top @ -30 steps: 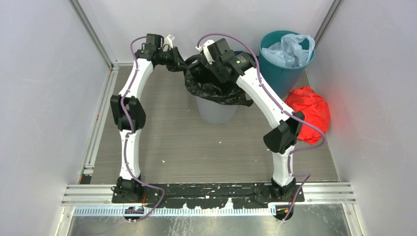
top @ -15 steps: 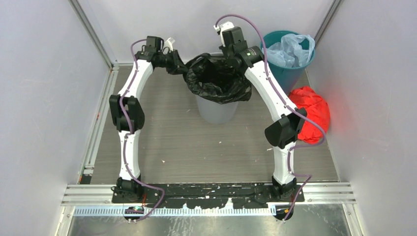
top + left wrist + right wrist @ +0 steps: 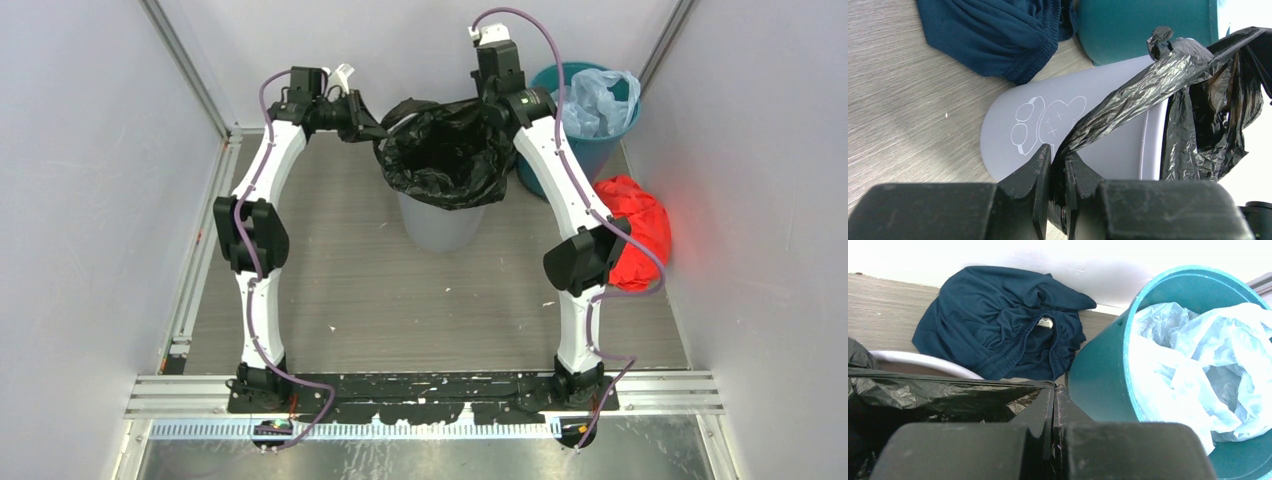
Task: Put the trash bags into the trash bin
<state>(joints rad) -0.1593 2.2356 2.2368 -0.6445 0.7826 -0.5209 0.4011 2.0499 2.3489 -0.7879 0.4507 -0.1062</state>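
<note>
The black trash bag (image 3: 445, 150) hangs with its mouth spread over the light grey trash bin (image 3: 440, 228), stretched between both grippers. My left gripper (image 3: 372, 128) is shut on the bag's left edge; in the left wrist view the crinkled film (image 3: 1148, 85) runs from the jaws (image 3: 1058, 160) across the bin's wall (image 3: 1093, 135). My right gripper (image 3: 497, 100) is at the bag's back right rim. In the right wrist view its jaws (image 3: 1054, 390) are shut on the taut bag edge (image 3: 948, 392), with the bin's rim (image 3: 913, 360) just behind.
A teal bin (image 3: 585, 140) holding a pale blue plastic bag (image 3: 600, 95) stands right of the grey bin, close to my right gripper. A red cloth bundle (image 3: 630, 230) lies by the right wall. A navy cloth (image 3: 998, 325) lies at the back wall.
My right gripper moved from over the bag's middle to its back right rim and shut on it. The bag's mouth is now spread wider over the bin. The left gripper kept its hold.
</note>
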